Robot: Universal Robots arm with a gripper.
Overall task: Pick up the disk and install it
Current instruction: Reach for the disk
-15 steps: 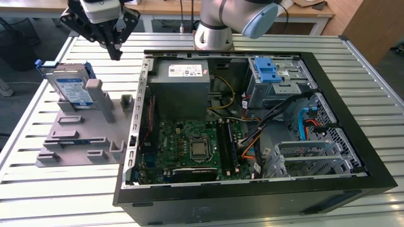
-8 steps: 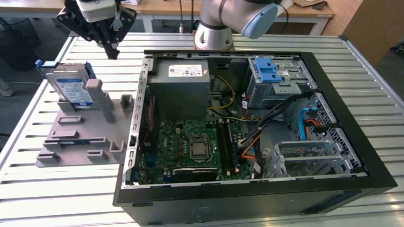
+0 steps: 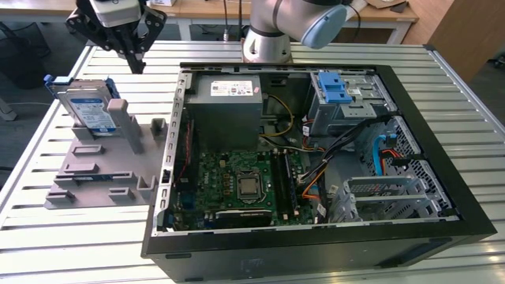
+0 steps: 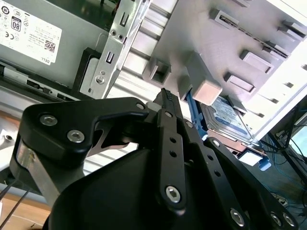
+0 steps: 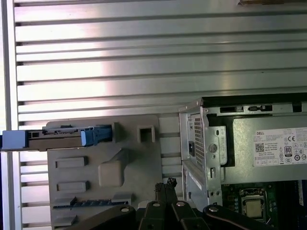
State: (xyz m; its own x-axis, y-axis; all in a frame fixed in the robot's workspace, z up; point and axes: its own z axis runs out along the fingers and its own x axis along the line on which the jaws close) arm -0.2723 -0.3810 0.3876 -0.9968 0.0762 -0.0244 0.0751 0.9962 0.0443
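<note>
Pincer [image 3: 139, 65] clenched, empty, near disk [image 3: 85, 107], which stands upright in grey holder [image 3: 103, 165] by counter [image 3: 47, 248] edge, exterior view's left. Second wrist view: disk [image 4: 226, 115] untouched. First wrist view: disk [image 5: 57, 140] edge-on, apart. Pickup, install not yet done.

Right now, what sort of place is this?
Probably a robotics lab: a robot arm mounted on a slatted metal table, an open computer case, and the disk standing in a grey holder.

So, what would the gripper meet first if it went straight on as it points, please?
The gripper would probably meet the grey fixture plate, at its edge nearest the computer case, or the slatted table beside it; depth is unclear.
</note>
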